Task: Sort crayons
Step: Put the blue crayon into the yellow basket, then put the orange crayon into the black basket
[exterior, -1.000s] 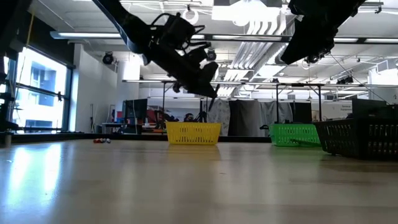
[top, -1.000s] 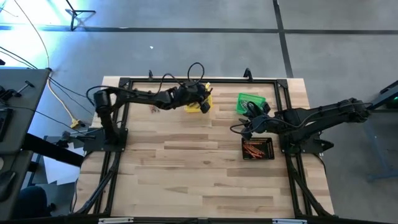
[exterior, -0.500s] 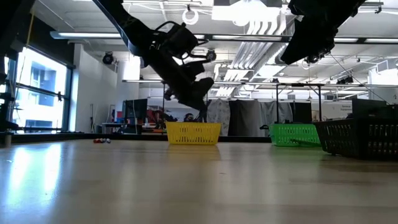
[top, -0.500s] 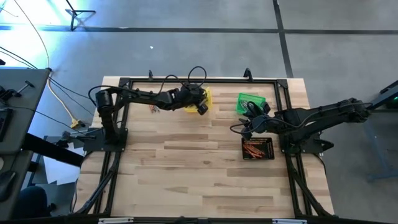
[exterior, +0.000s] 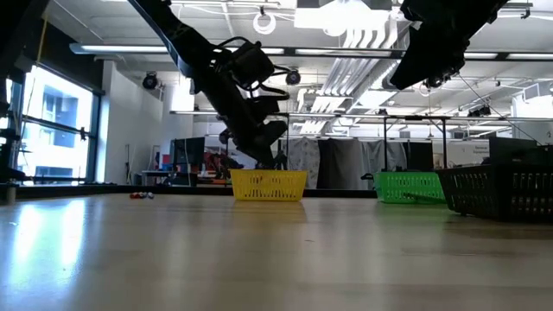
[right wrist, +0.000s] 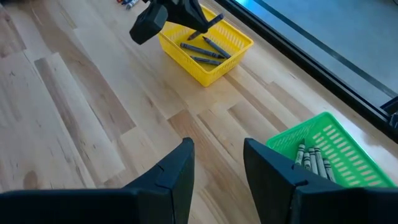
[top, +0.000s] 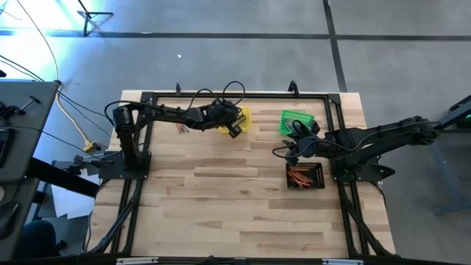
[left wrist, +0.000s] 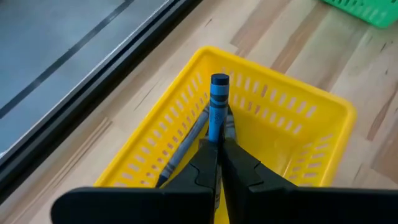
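Above the yellow bin [left wrist: 273, 118] at the table's far edge, the left gripper [left wrist: 219, 163] is pinching a blue crayon [left wrist: 217, 107], while the right gripper [right wrist: 217, 163] is waiting partly open near the green bin [right wrist: 336, 146].

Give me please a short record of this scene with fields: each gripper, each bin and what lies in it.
left gripper: shut on a blue crayon, held above the yellow bin
right gripper: open, empty, hanging over bare table between the bins
yellow bin: several blue-grey crayons inside
green bin: grey crayons inside
black bin: orange-red crayons inside
loose crayons: a few on the table beside the left arm
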Available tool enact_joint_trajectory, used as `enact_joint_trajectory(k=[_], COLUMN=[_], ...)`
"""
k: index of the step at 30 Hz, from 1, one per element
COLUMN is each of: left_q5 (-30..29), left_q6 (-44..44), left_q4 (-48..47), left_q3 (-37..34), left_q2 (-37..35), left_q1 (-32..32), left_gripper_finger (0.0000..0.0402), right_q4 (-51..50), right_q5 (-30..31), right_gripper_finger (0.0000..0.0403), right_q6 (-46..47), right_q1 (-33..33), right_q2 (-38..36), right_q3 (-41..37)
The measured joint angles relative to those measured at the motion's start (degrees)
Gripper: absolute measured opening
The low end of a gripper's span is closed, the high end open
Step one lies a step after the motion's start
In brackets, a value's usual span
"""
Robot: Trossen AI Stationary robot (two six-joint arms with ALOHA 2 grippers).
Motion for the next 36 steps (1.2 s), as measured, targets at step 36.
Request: enact_joint_trajectory(k=[36], left_q5=[-7.34], left_q6=[-2.34], left_q4=[-34.62], left_q3=[0.11], left_q2=[-18.7], left_q1=[-1.73], left_gripper_finger=[0.0083], right_q4=[-5.34], right_q5=[-3.32], right_gripper_finger=[0.0134], right_q6=[7.34], right_q1=[0.02], right_q2=[0.02], right_q3=[-0.02])
